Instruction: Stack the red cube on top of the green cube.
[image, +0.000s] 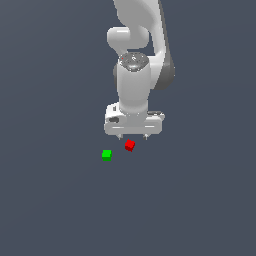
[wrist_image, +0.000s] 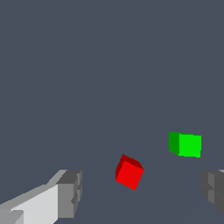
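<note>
Red cube (wrist_image: 129, 174) between spread hand (wrist_image: 141, 192) fingers.

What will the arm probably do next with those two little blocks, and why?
Probably lower straight down over the red cube. The gripper hangs open above it, fingers spread to either side and nothing held. The green cube sits apart, so the red one must be grasped first.

Green cube (wrist_image: 186, 145) near red cube (wrist_image: 128, 173)
</note>
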